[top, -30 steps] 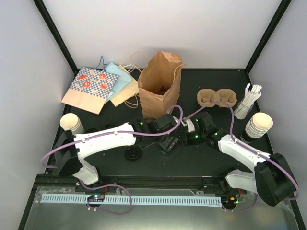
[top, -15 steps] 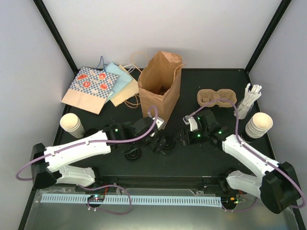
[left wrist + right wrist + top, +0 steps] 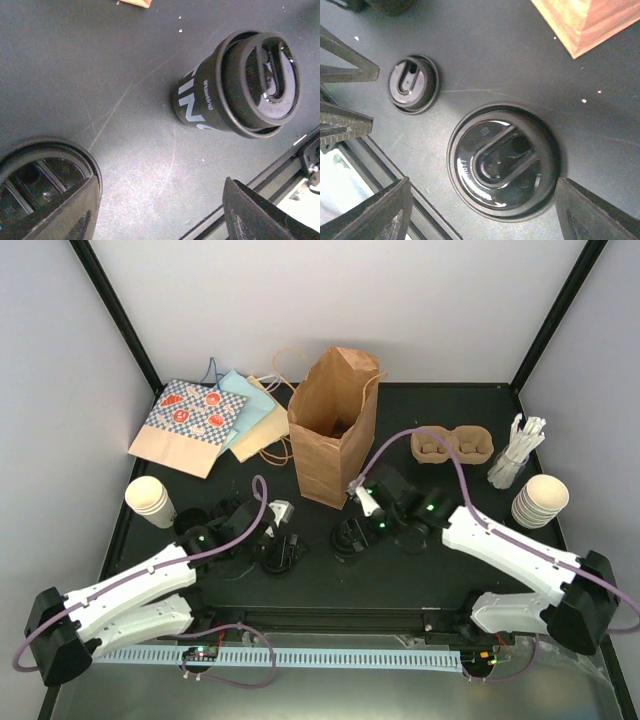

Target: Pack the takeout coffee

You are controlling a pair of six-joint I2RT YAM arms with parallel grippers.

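Right of the brown paper bag (image 3: 335,425) sits the pulp cup carrier (image 3: 452,445). A black lidded cup (image 3: 235,82) stands upright under the right gripper (image 3: 482,187), jaws wide and empty. It is probably light, crushable and slick-lidded, so pinch gently below the rim. The left gripper (image 3: 161,182), also wide and empty, hovers beside a black lid (image 3: 42,172).

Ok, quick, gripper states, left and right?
Left gripper: open, holding nothing.
Right gripper: open over a round black plastic lid, not gripping it.
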